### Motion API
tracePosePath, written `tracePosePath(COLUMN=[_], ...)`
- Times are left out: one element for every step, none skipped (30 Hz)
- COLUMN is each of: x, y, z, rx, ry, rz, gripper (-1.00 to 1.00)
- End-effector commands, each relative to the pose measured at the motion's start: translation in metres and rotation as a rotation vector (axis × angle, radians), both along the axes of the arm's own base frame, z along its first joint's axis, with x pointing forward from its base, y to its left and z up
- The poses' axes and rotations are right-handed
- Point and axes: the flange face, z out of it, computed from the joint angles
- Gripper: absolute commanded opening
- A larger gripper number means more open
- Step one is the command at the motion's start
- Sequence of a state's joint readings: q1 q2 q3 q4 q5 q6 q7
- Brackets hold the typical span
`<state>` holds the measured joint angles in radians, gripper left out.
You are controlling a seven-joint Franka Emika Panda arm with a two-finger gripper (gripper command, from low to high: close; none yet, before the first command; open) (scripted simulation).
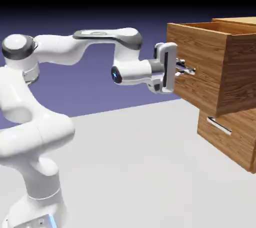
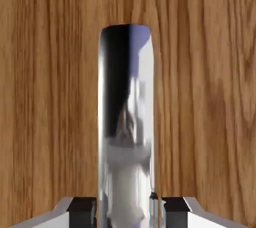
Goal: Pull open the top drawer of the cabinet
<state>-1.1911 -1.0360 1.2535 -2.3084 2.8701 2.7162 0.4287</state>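
Note:
The top drawer [image 1: 210, 64] juts well out of the oak-brown cabinet [image 1: 237, 137], its open box top showing. My gripper [image 1: 186, 70] is pressed to the drawer's front, shut on its silver bar handle [image 2: 127, 122]. In the hand view that handle runs up the middle as a shiny bar against wood grain, with my grey fingertips [image 2: 82, 211] tight against both sides of it. The handle itself is mostly hidden by the fingers in the exterior view.
The lower drawer [image 1: 227, 139] sits flush in the cabinet, its own silver handle [image 1: 219, 126] free. The white arm [image 1: 100, 42] reaches across from the exterior view's left, above the pale grey table [image 1: 135, 162].

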Motion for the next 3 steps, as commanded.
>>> tracePosePath(x=[0.0, -0.01, -0.021], y=[0.0, 0.001, 0.001], z=[0.0, 0.0, 0.0], rx=[0.0, -0.001, -0.002], ry=[0.0, 0.0, 0.0], rz=[0.0, 0.0, -0.001], gripper=[1.0, 1.0, 1.0])
